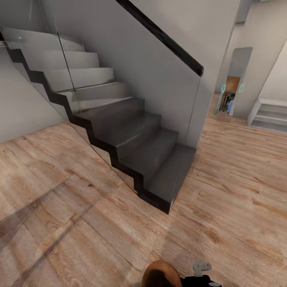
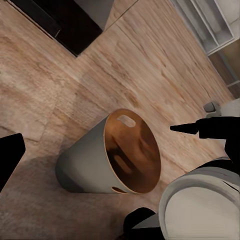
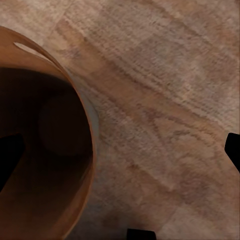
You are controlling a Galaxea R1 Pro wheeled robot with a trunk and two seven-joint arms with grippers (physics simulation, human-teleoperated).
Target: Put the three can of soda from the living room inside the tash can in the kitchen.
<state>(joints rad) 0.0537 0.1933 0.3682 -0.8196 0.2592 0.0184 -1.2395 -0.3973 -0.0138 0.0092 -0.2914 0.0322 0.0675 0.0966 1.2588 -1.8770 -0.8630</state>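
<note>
Item: tash can (image 2: 107, 160), round bucket form tapering to the base, pale grey matte outside, smooth brown inside, oval handle slot (image 2: 126, 120) near the rim.

Location: standing before the robot on the wood plank floor (image 1: 59, 207), beside a dark staircase (image 1: 135, 135) with glass balustrade. It is not held.

Handling, judged: light, rigid, thin-walled; slick sides; best taken at the rim or slot.

Right end effector (image 3: 120, 155): fingertips stand far apart. Left end effector: fingertips stand far apart.
</note>
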